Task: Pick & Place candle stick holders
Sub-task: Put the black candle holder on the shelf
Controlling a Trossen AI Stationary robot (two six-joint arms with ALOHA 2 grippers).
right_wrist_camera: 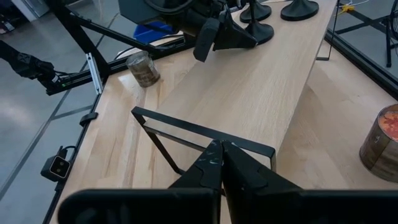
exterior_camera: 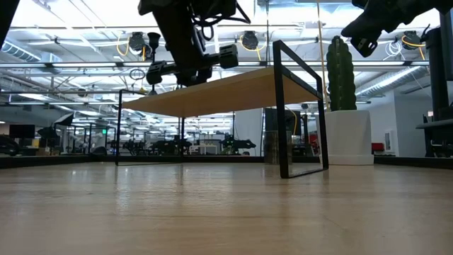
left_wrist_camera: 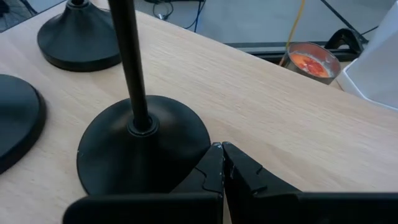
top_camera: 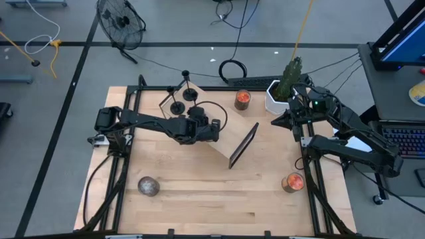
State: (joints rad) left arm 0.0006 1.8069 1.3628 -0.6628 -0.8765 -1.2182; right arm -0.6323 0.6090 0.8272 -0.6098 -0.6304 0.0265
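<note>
Three black candle stick holders stand by their disc bases on the far left end of the tilted wooden shelf. My left gripper is shut, low over the shelf top. Its tips are at the rim of the nearest holder, whose stem rises just beyond them. Two other holders stand farther off. My right gripper is shut and hangs in the air above the shelf's black end frame, touching nothing. My left gripper has its shut fingertips right at the edge of the nearest holder's disc base, coming in slanting downward. I cannot tell whether they touch the base. The holder stands upright on the shelf.
A white pot with a cactus stands at the far right. One candle jar sits beside it, and another sits near the right front. A round speckled object lies at the near left. Bare tabletop lies along the front.
</note>
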